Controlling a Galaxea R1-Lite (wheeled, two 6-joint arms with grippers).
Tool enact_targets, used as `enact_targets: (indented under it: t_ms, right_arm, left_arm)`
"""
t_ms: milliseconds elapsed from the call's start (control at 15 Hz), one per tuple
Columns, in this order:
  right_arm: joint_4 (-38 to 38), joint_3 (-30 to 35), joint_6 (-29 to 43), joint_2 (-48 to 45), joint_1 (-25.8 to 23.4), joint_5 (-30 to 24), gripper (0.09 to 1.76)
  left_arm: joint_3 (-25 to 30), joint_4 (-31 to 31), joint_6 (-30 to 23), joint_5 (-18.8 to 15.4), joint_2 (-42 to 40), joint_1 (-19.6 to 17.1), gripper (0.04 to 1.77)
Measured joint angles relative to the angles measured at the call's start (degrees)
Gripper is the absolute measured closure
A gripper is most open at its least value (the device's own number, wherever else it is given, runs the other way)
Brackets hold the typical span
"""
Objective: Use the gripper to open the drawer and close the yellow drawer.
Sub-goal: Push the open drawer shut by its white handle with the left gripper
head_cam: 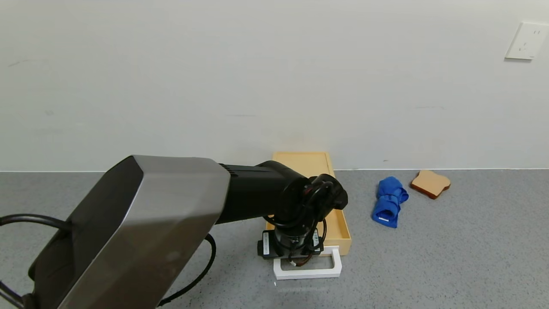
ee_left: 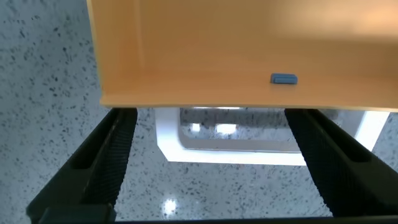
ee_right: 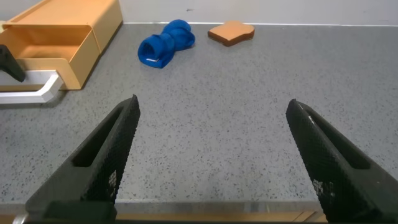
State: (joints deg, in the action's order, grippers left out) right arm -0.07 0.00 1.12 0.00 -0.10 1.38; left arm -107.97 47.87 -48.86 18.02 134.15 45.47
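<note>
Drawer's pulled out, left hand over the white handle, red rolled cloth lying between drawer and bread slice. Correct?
Not quite: the rolled cloth is blue, not red, as the head view shows. The rest holds: the drawer is pulled out, the left hand is over the white handle, and the cloth lies between drawer and bread slice.

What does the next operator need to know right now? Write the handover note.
Left claw: open, over the white loop handle of the yellow drawer, fingers straddling it, not closed on it.
Right claw: open, idle, hanging above bare counter to the right of the drawer.
Drawer: pulled well out of its case, which sits against the wall. A small blue item lies inside the tray.
Nearby: rolled blue cloth and bread slice, to the drawer's right and clear of it.
Done: opening.
Left: push the drawer back into the case.
</note>
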Motion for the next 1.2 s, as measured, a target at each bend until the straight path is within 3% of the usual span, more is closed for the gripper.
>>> enact_targets:
  t_ms: [800,1200]
  right_arm:
    - [-0.02,0.0,0.02,0.0,0.02,0.02,0.12]
    - [0.0,0.0,0.0,0.0,0.0,0.02,0.12]
  left_arm:
    - [-4.02,-0.59,2.76,0.23,1.19,-1.95,0.09]
    - [-4.51,-4.19,5.32,0.2,1.46,-2.94,0.09]
